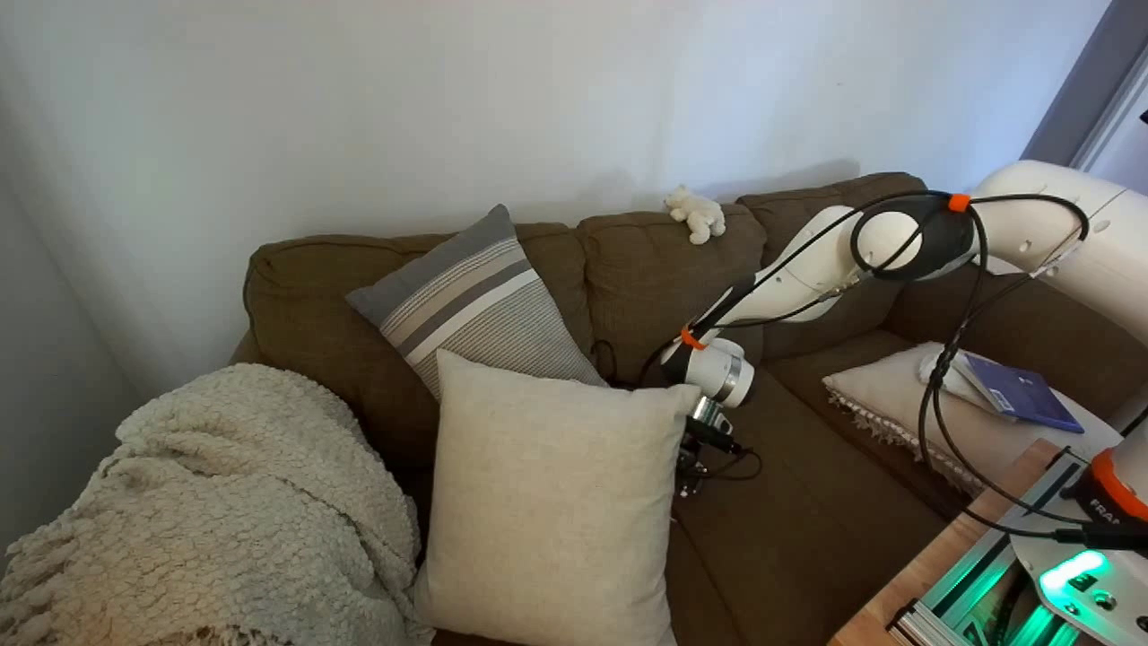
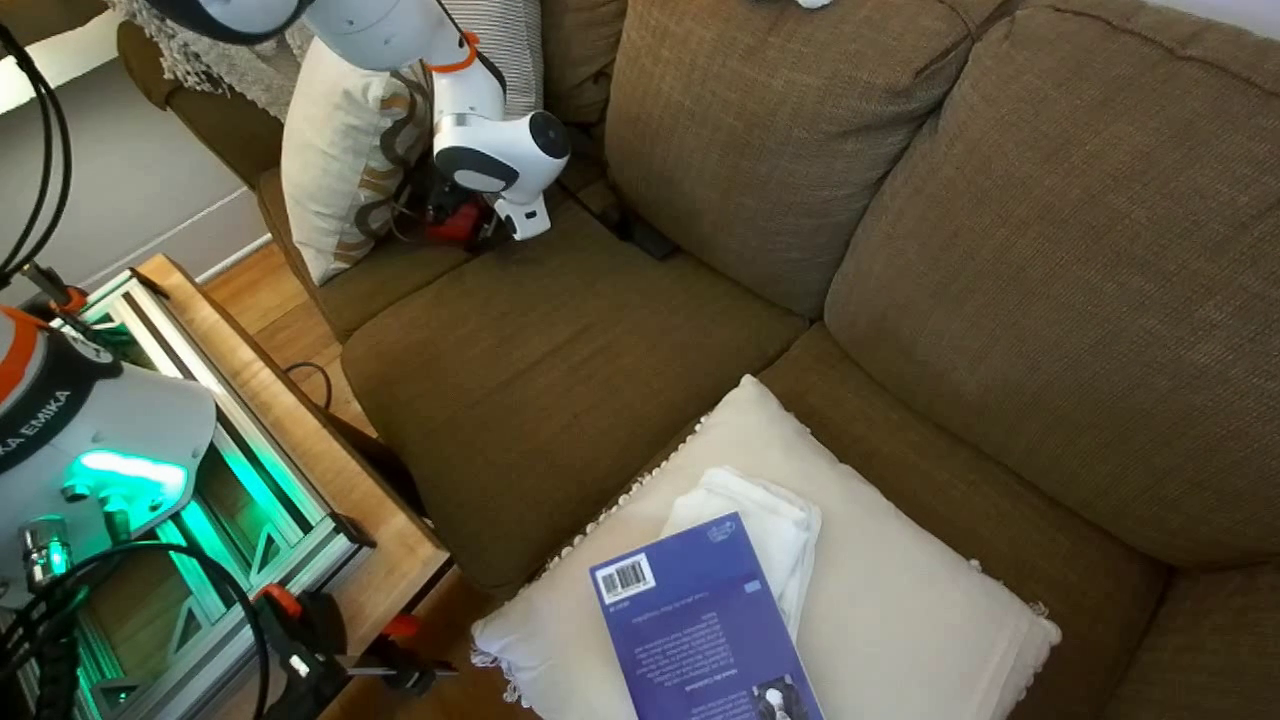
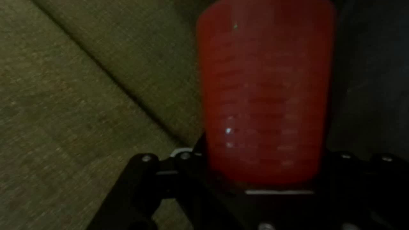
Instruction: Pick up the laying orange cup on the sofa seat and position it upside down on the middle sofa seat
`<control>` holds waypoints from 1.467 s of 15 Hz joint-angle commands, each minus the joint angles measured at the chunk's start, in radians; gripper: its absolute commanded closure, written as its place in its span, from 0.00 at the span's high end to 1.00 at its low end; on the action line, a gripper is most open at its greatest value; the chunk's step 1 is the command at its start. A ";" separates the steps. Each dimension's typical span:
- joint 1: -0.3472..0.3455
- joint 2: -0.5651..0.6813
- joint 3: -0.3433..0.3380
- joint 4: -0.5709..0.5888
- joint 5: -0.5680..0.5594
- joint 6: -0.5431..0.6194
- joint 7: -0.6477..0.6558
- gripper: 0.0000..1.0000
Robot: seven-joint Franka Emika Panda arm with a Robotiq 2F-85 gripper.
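Observation:
The orange cup point(image 3: 268, 92) looks red in the wrist view, where it fills the middle, its narrower end toward the gripper. In an exterior view the cup point(image 2: 460, 222) lies low beside the tall cream pillow, around the seam between the end sofa seat point(image 2: 395, 285) and the middle sofa seat point(image 2: 560, 360). My gripper point(image 3: 265, 156) straddles the cup's narrower end, one finger on each side. I cannot tell whether the fingers press on it. The fingertips are hidden behind the cup. In an exterior view my gripper point(image 1: 689, 484) points down, and the pillow hides the cup.
The upright cream pillow point(image 1: 556, 502) stands right beside the gripper. A striped pillow point(image 1: 489, 305) and a fleece blanket point(image 1: 233, 511) are beyond it. A fringed pillow point(image 2: 880, 560) carries a blue book point(image 2: 700, 620). A black object point(image 2: 650, 238) lies against the back cushion.

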 commanded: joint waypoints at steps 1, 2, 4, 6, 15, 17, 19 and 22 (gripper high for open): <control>0.020 -0.204 -0.083 -0.242 0.024 0.125 0.061 0.35; 0.021 -0.249 -0.098 -0.294 0.036 0.172 0.067 0.35; 0.028 -0.340 -0.120 -0.396 0.056 0.276 0.086 0.35; 0.046 -0.431 -0.143 -0.501 0.068 0.381 0.115 0.35; 0.115 -0.600 -0.194 -0.725 0.074 0.627 0.245 0.60; 0.184 -0.564 -0.234 -0.720 0.065 0.673 0.294 0.35; 0.216 -0.521 -0.292 -0.710 0.071 0.785 0.316 0.35; 0.189 -0.472 -0.339 -0.695 0.090 0.931 0.304 0.35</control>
